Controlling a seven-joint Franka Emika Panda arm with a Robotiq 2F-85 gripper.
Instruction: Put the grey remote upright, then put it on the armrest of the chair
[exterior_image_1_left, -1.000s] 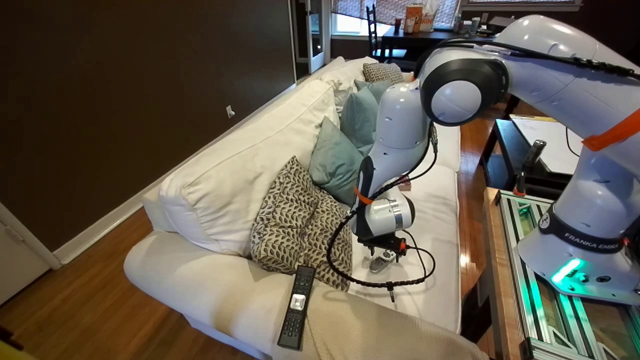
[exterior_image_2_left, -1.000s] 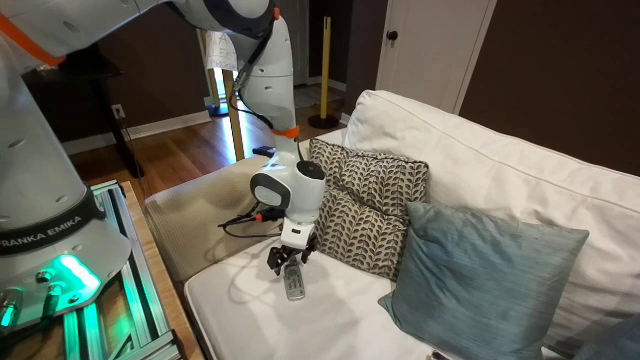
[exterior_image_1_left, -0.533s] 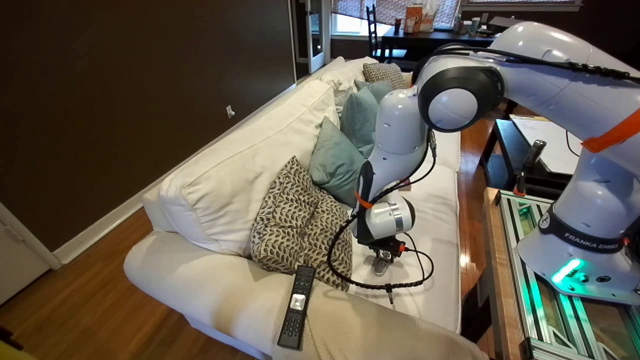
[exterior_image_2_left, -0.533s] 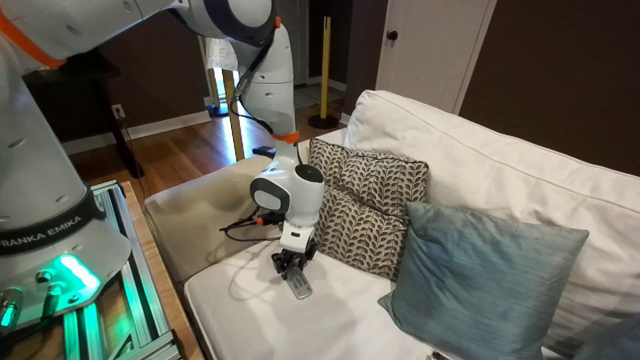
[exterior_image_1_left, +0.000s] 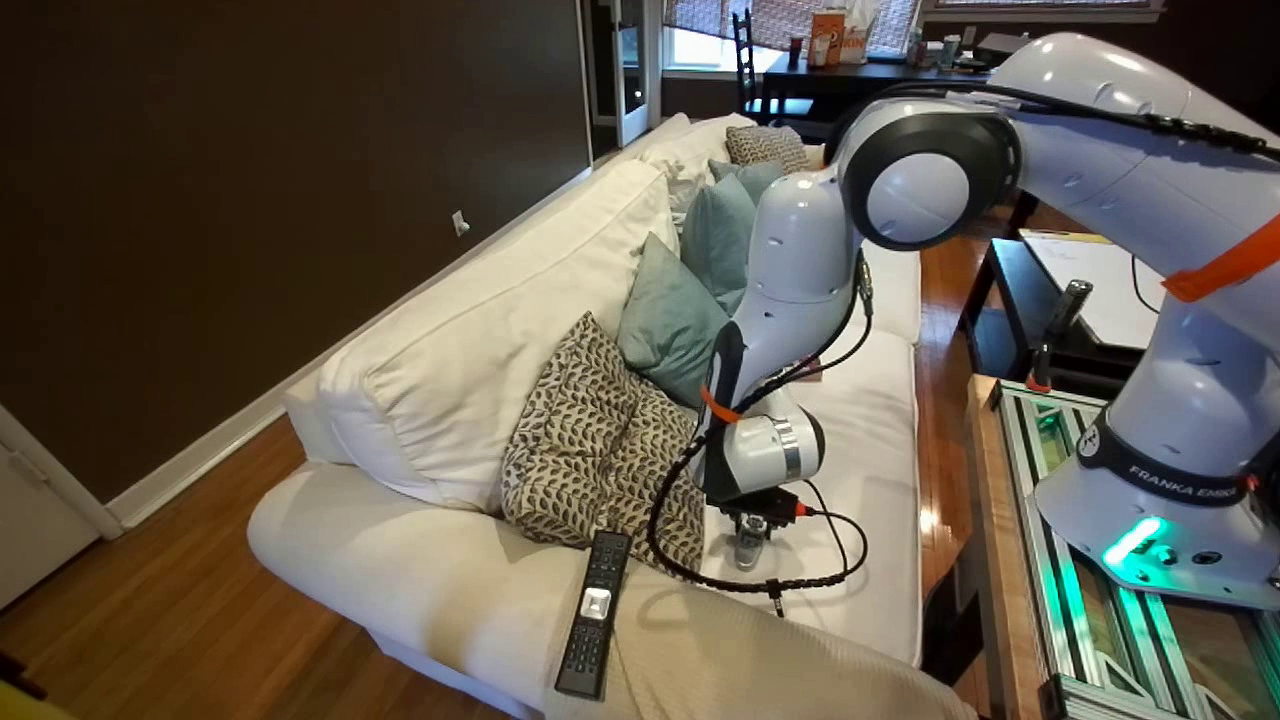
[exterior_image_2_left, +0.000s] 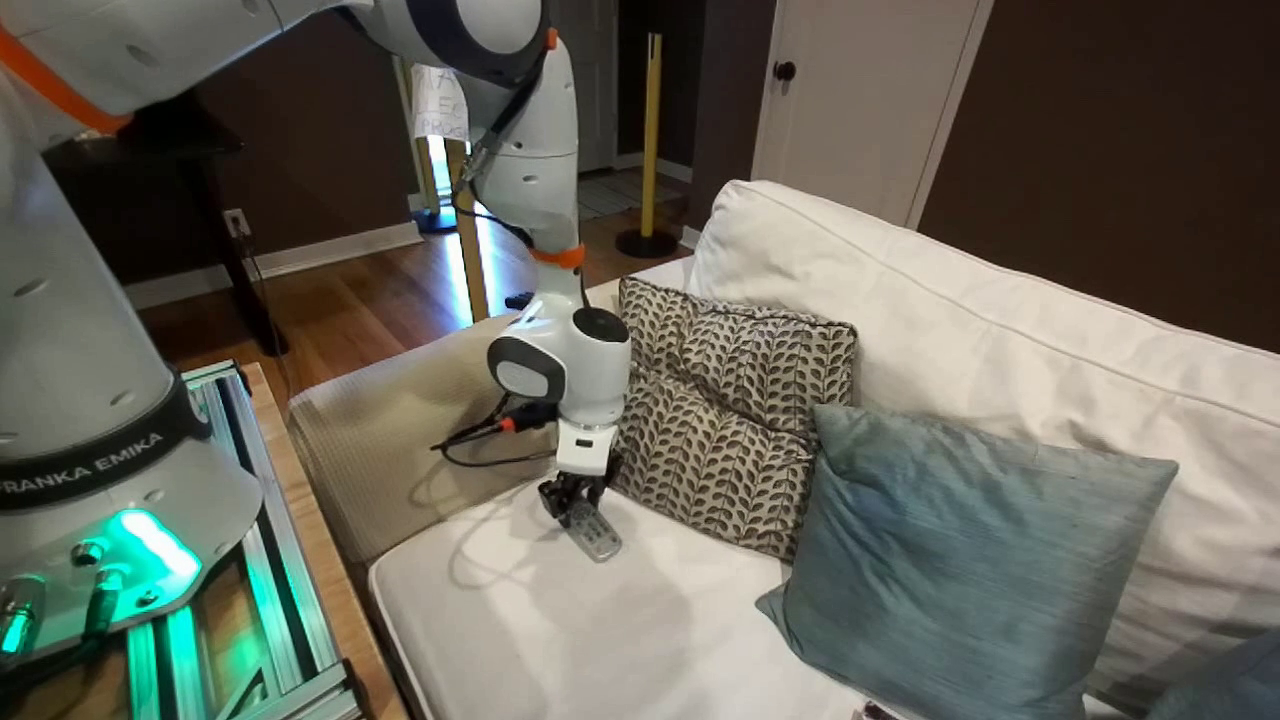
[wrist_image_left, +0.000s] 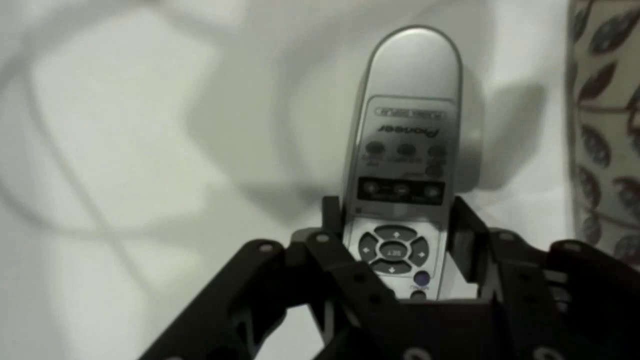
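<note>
The grey remote (wrist_image_left: 412, 75), silver with dark buttons, lies lengthwise between the fingers in the wrist view. My gripper (wrist_image_left: 397, 220) is shut across its sides, one finger against each edge. In both exterior views the gripper (exterior_image_2_left: 580, 505) hangs low over the white seat, and the remote (exterior_image_2_left: 597, 537) sticks out from it at a slant, rounded end foremost. Whether that end touches the seat I cannot tell; its rear part is hidden by the gripper. The armrest (exterior_image_1_left: 420, 570) of the sofa is the rounded white roll, partly under a beige ribbed cover (exterior_image_2_left: 400, 440).
A longer black remote (exterior_image_1_left: 592, 615) lies on the armrest. A leaf-patterned pillow (exterior_image_2_left: 735, 420) stands close beside the gripper, with a teal pillow (exterior_image_2_left: 980, 560) farther along. A black cable (exterior_image_1_left: 660, 520) loops around the wrist. The robot's bench (exterior_image_1_left: 1010, 560) borders the seat's front.
The gripper has come down over the grey remote and its fingers have shut on it. The remote has turned slightly and moved with the gripper a little toward the armrest.
</note>
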